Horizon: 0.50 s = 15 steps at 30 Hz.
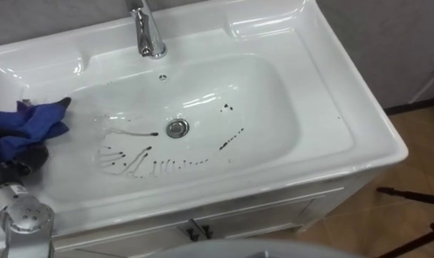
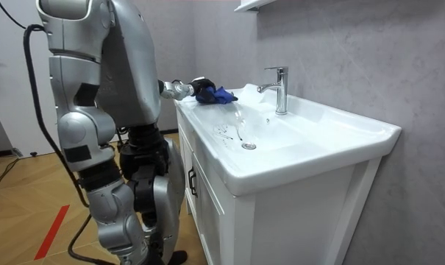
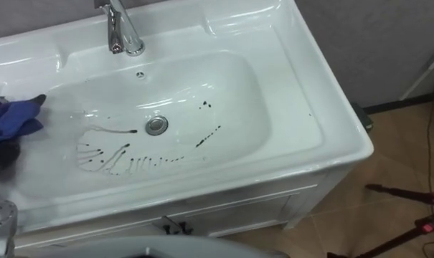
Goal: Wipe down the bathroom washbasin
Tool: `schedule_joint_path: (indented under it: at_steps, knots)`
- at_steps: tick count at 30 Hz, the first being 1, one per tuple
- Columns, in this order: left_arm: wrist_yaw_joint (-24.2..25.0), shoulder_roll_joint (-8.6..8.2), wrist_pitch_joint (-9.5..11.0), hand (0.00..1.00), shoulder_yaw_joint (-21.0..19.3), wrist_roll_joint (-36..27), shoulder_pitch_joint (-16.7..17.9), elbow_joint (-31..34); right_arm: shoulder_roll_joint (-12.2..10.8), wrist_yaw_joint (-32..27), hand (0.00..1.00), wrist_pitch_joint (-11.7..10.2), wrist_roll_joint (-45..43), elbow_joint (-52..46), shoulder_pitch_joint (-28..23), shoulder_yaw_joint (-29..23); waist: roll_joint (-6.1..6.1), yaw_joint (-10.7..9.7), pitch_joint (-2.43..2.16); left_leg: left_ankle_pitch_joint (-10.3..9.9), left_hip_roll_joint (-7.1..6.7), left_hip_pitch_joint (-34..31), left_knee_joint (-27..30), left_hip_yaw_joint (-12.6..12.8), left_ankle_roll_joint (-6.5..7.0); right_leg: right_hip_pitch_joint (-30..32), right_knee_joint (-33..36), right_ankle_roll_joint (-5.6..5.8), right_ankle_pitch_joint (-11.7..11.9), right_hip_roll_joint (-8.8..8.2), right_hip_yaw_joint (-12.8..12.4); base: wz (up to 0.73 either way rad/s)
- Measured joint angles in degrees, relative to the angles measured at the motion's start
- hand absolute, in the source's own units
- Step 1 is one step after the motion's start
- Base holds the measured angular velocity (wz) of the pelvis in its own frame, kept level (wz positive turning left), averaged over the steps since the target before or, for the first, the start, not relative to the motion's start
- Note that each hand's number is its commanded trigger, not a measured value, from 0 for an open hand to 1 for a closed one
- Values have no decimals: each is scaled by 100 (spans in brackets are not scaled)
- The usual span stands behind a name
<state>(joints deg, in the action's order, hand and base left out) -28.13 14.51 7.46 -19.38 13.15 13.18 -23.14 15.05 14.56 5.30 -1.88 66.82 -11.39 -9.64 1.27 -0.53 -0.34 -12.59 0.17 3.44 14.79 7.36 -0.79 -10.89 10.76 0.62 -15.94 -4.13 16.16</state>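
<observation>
A white basin [image 1: 274, 107] is set in a vanity top, with a chrome drain [image 1: 176, 128] at its middle. Dark streaks [image 1: 141, 163] lie on the bowl's front left, and more dark marks [image 1: 231, 140] sit right of the drain. A crumpled blue cloth [image 1: 26, 125] rests on the basin's left rim. My left hand [image 1: 24, 159] is at that rim with its dark fingers curled into the cloth's lower edge. In the room view the same hand [image 2: 198, 85] holds the cloth [image 2: 218, 95] at the basin's far end, and I stand beside the cabinet.
A chrome faucet [image 1: 148, 32] stands at the back rim. The white cabinet [image 2: 207, 213] carries the basin. A grey wall runs behind it. Wooden floor [image 1: 417, 165] lies to the right, with a dark stand leg [image 1: 410, 195] on it.
</observation>
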Motion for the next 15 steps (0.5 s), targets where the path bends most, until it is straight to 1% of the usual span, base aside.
schedule_joint_path:
  at_steps: [1,3,4,5,6,7,8,9,11,12,14,15]
  knots:
    - [21,-11,-8,100,26,9,8,78,-4,-3,0,-46,-59,5,0,1,2,-31,12,0,-2,-21,11,-11,0,4,-3,0,0,0,16,9]
    - [122,-56,-93,100,49,55,3,287,-5,4,0,-90,-100,67,8,1,3,-93,39,0,-2,-74,51,-30,0,19,-10,1,-1,3,16,9]
    - [216,-63,-122,100,130,77,-4,444,-9,24,0,-101,-108,68,7,1,6,-117,73,0,0,-92,63,-32,1,20,-5,1,-1,6,31,7]
    - [330,-64,-124,100,289,85,-3,598,-9,61,0,-105,-116,71,-3,1,3,-134,96,0,2,-98,63,-32,1,16,-2,0,0,11,40,8]
    - [450,-71,-129,100,457,97,-1,766,-16,64,0,-112,-105,81,-7,1,-5,-166,101,0,3,-114,69,-33,0,14,-5,-1,0,14,65,8]
    - [502,-75,-129,100,543,105,-1,859,-22,64,0,-125,-96,81,-5,1,-10,-189,103,0,4,-128,78,-34,0,15,-6,-1,0,14,81,11]
    - [581,-78,-122,100,711,111,-5,1021,-28,64,0,-170,-89,81,-4,1,-22,-237,111,0,5,-146,86,-34,0,20,-9,-1,0,15,108,7]
    - [620,-78,-119,100,788,110,-12,1072,-28,63,0,-181,-88,81,-5,2,-24,-247,110,0,6,-155,86,-33,0,27,-10,-2,1,18,109,0]
    - [696,-78,-113,100,1076,111,-101,1137,-29,61,0,-235,-95,100,5,3,-22,-310,108,0,17,-198,86,-28,0,95,15,-13,8,24,97,-5]
    - [737,-78,-113,100,1127,111,-131,1141,-29,60,0,-266,-95,127,8,13,-20,-317,107,0,19,-202,86,-27,0,99,17,-14,8,26,99,-4]
    - [795,-78,-93,100,1291,122,-203,1169,-28,53,0,-284,-96,220,0,140,-4,-366,84,-1,32,-194,90,-11,0,120,64,-14,8,26,87,-2]
    - [804,-78,-92,100,1314,143,-211,1179,-28,52,0,-283,-100,224,-3,168,0,-368,81,-1,38,-193,90,2,0,140,92,-14,8,26,74,-11]
